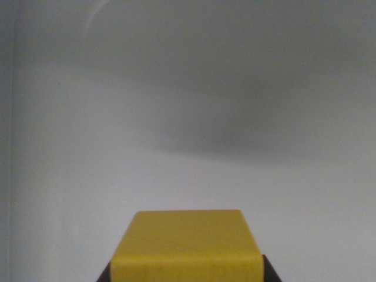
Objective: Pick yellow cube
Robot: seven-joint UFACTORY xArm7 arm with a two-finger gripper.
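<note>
The yellow cube sits dead centre at the bottom of the wrist view, cut off by the lower edge. Its top face is what you mostly see, running straight away from the camera, with the far edge square to the view and the near front face just a thin band. No obvious long axis (it's a cube, and only part of it shows anyway).

The end effector only shows as two small dark corners poking out either side of the cube at the very bottom, tight against its left and right sides. So it looks clenched on the cube, though honestly only slivers of the fingers are visible.

Past the cube it's just a plain pale grey-white desk, smooth and matte. A big soft shadow spreads across the upper middle and the wrist view's right. A faint vertical line runs down the far left edge.
</note>
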